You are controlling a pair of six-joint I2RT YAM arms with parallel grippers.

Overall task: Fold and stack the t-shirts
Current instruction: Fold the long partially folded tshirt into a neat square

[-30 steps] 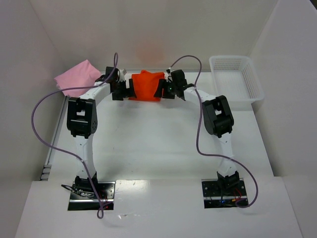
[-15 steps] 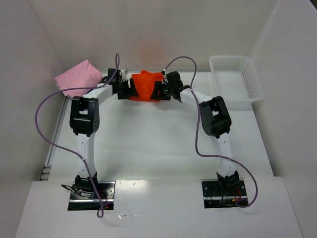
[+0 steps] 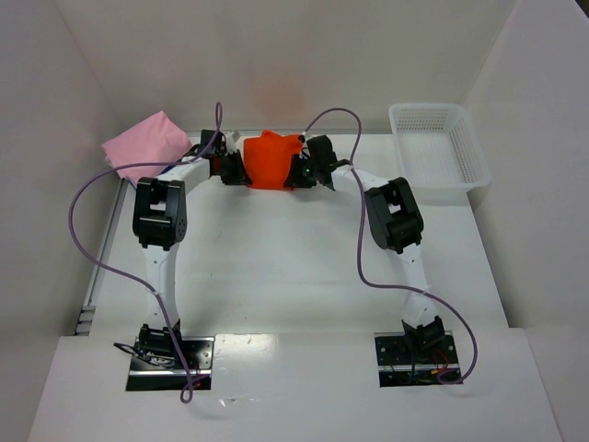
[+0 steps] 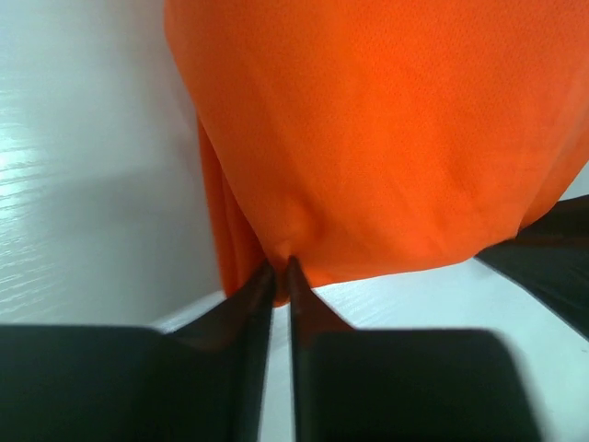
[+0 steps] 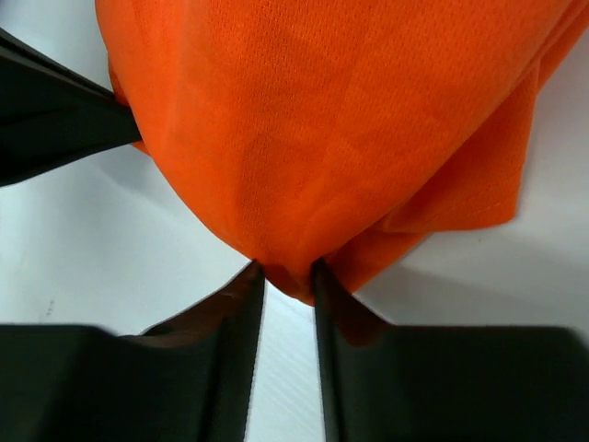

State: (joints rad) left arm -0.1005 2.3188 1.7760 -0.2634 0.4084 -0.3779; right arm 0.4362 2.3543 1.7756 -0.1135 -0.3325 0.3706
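Note:
The bright orange t-shirt (image 3: 270, 158) is bunched into a folded mound at the far middle of the table. My left gripper (image 3: 234, 168) is at its left edge, shut on a pinch of orange cloth (image 4: 386, 129), the fingertips nearly touching around it (image 4: 282, 267). From the opposite side my right gripper (image 3: 300, 170) is shut on the shirt's right edge (image 5: 322, 120), a thicker fold of fabric wedged between its tips (image 5: 283, 269). A light pink t-shirt (image 3: 143, 143) lies folded at the far left, untouched.
A white mesh basket (image 3: 442, 152) stands at the far right. White walls close in the table on the back and both sides. Purple cables loop above each arm.
Both grippers moved inward against the orange t-shirt and shut on its edges. The shirt keeps nearly the same shape and place as before.

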